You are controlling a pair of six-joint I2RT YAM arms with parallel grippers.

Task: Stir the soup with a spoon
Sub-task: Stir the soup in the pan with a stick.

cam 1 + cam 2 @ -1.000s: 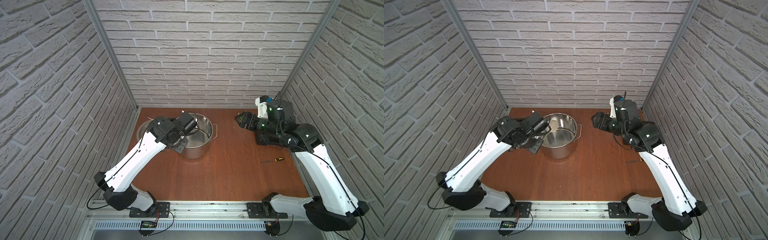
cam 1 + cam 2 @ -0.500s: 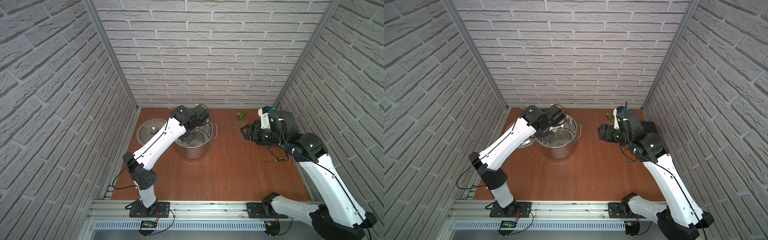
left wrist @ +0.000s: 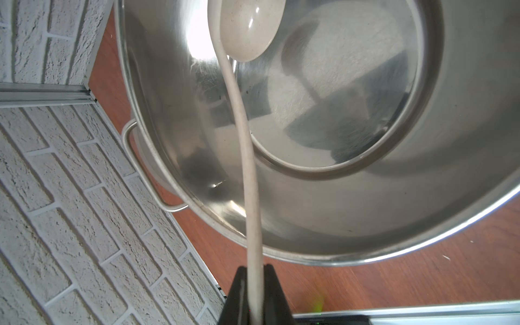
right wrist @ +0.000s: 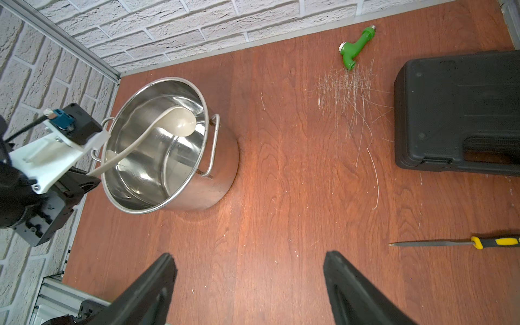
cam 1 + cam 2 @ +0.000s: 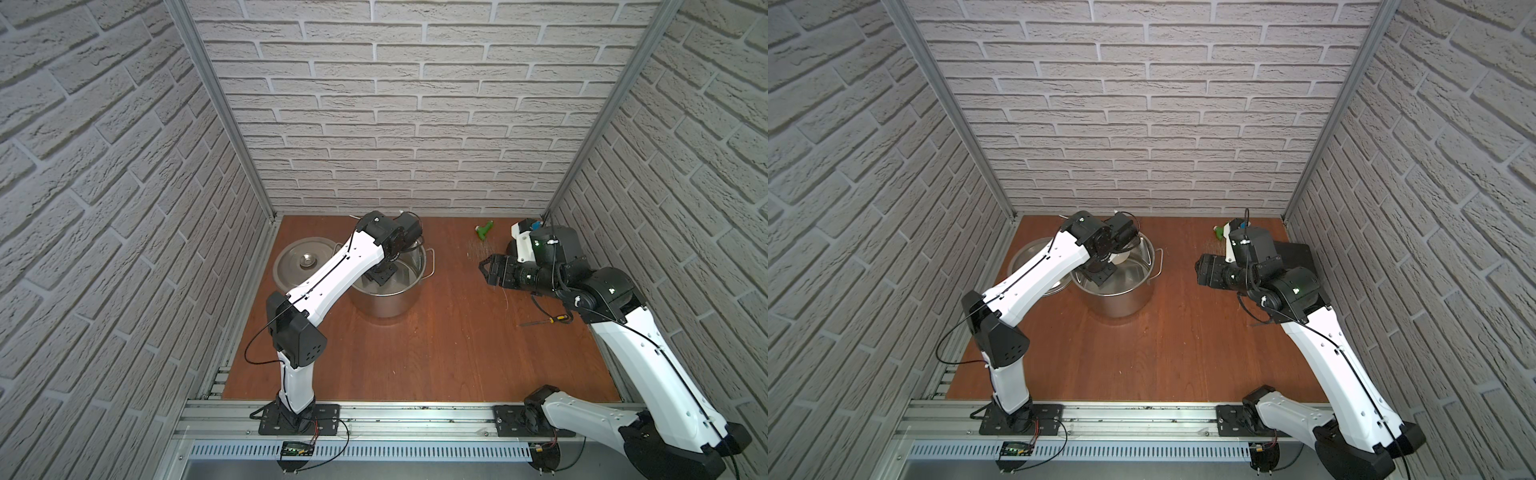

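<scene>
While between left jaws, spoon handle (image 3: 250, 174).

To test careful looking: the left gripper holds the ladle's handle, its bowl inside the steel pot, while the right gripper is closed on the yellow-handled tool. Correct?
No. The right wrist view shows the right gripper open and empty, the yellow-handled tool lying apart on the table. The left gripper does hold the ladle, bowl inside the pot.

Middle and front of the surface (image 5: 415, 357) lay open. The pot (image 5: 386, 301) and lid (image 5: 297, 259) blocked the rear left, with the left arm (image 5: 332, 270) over the pot mouth. A black case (image 4: 455, 112), green fitting (image 5: 484, 230) and yellow-handled tool (image 5: 544, 321) crowded the right. The gap between lid and pot was apparently nil.
</scene>
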